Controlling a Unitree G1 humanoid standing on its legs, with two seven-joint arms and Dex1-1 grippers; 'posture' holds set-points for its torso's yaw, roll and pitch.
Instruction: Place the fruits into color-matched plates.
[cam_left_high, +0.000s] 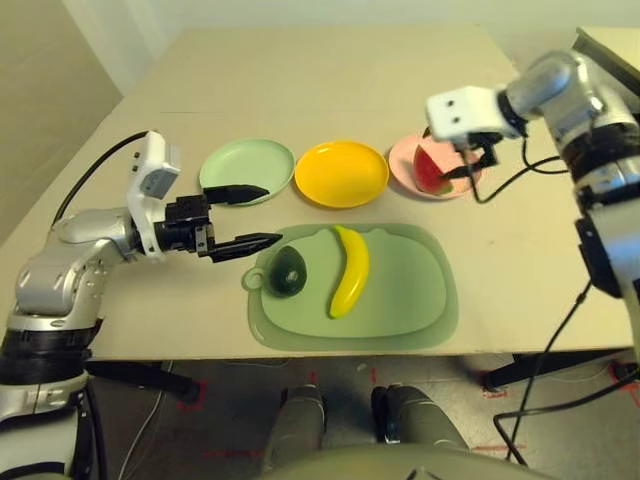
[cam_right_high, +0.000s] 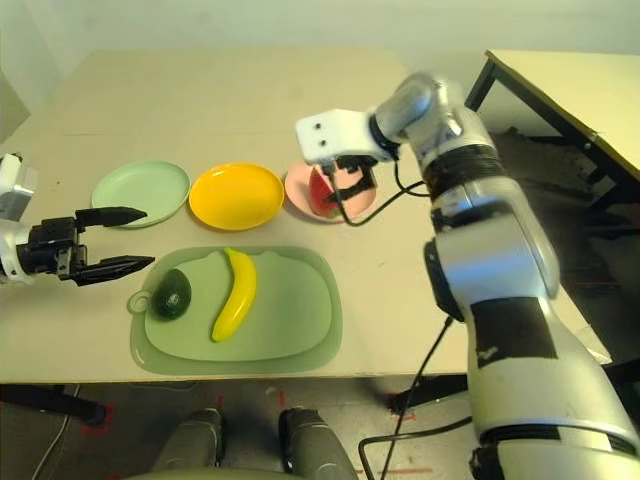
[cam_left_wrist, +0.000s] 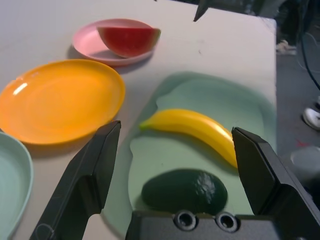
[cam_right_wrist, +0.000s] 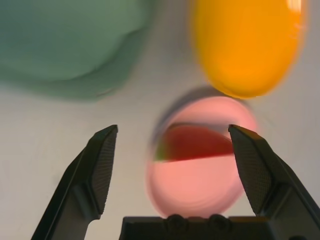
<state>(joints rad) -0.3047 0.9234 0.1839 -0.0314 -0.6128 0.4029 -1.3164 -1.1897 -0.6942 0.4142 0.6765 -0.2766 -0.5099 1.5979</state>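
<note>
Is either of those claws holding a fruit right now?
No. Both the left gripper and right gripper are open and empty; the watermelon lies on the pink plate.

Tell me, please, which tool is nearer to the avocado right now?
Left. The left tool hangs open just beside the avocado on the cutting board; the right tool is open over the watermelon wedge on the pink plate.

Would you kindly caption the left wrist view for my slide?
Open left gripper faces the avocado and banana on the cutting board; watermelon wedge sits in the pink plate.
</note>
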